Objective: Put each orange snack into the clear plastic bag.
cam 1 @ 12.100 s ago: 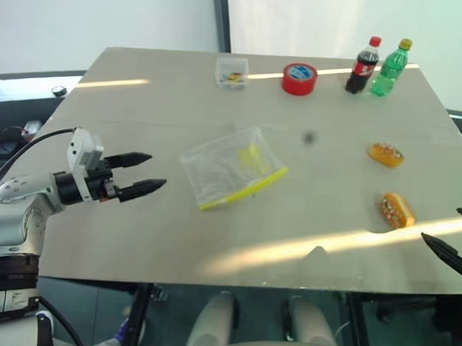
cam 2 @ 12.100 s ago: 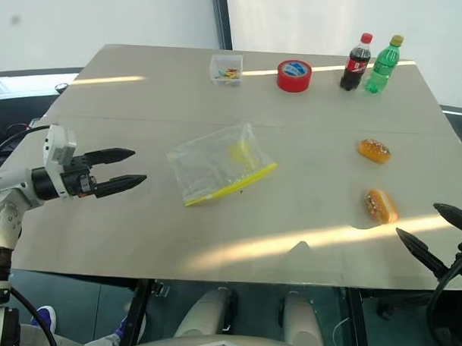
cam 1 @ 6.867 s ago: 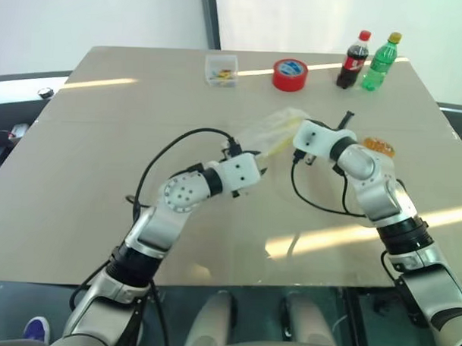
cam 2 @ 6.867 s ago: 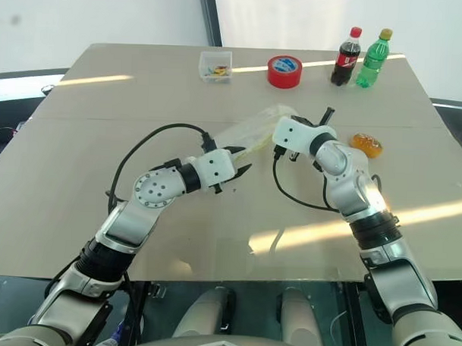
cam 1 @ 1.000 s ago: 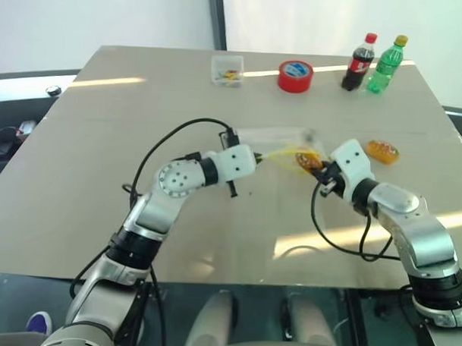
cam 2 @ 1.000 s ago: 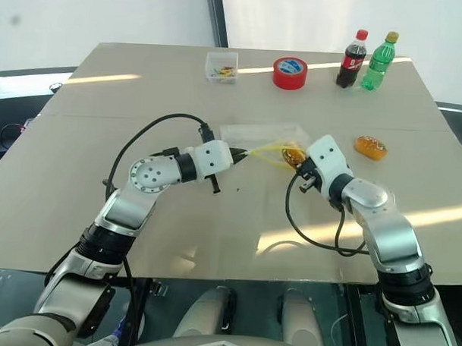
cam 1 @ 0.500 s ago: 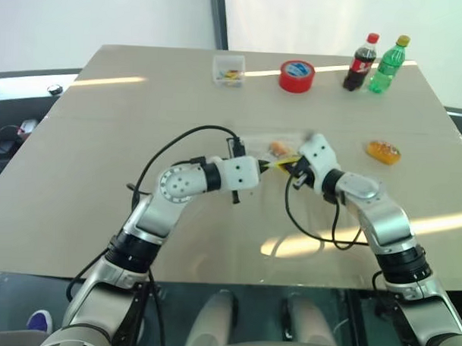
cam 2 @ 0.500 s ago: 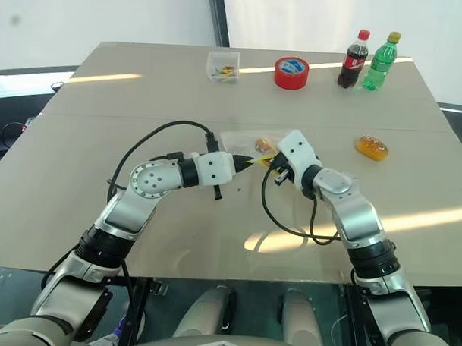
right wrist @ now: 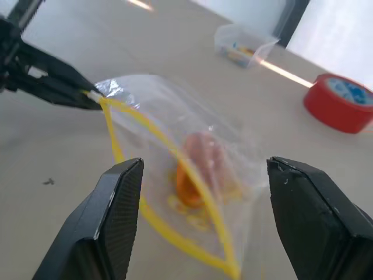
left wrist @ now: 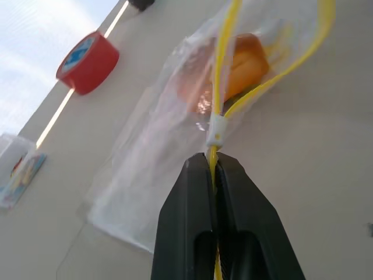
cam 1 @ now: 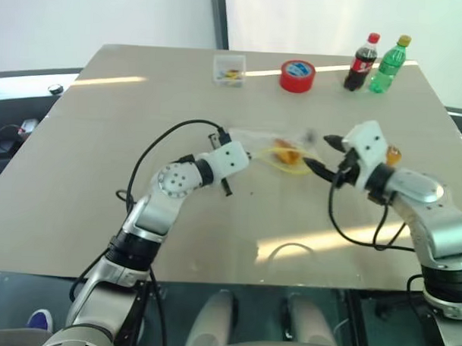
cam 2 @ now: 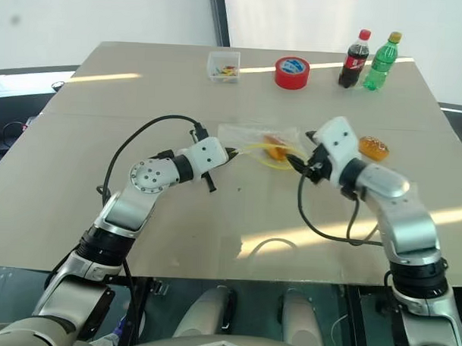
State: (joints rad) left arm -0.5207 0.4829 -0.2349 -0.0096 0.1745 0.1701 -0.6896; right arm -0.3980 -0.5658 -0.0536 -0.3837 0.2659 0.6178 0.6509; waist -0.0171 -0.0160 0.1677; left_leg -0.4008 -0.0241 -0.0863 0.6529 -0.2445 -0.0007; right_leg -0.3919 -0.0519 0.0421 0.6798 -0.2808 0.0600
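Observation:
The clear plastic bag (cam 1: 271,146) hangs just above the table centre with its yellow-stripped mouth gaping. My left gripper (left wrist: 213,161) is shut on the yellow strip at the mouth's left end. One orange snack (cam 1: 289,154) lies inside the bag, also seen through the plastic as the snack (right wrist: 201,166). My right gripper (cam 1: 320,152) is open and empty, just right of the mouth and clear of it. The other orange snack (cam 2: 374,148) rests on the table behind my right wrist, partly covered by it.
At the far edge stand a red tape roll (cam 1: 297,76), a small clear box (cam 1: 230,69), a cola bottle (cam 1: 360,62) and a green bottle (cam 1: 390,65). Bare tabletop lies in front of and to the left of the bag.
My right gripper has opened and drawn back to the right, out of the bag's mouth. The snack it carried now sits inside the bag. The left gripper keeps hold of the strip.

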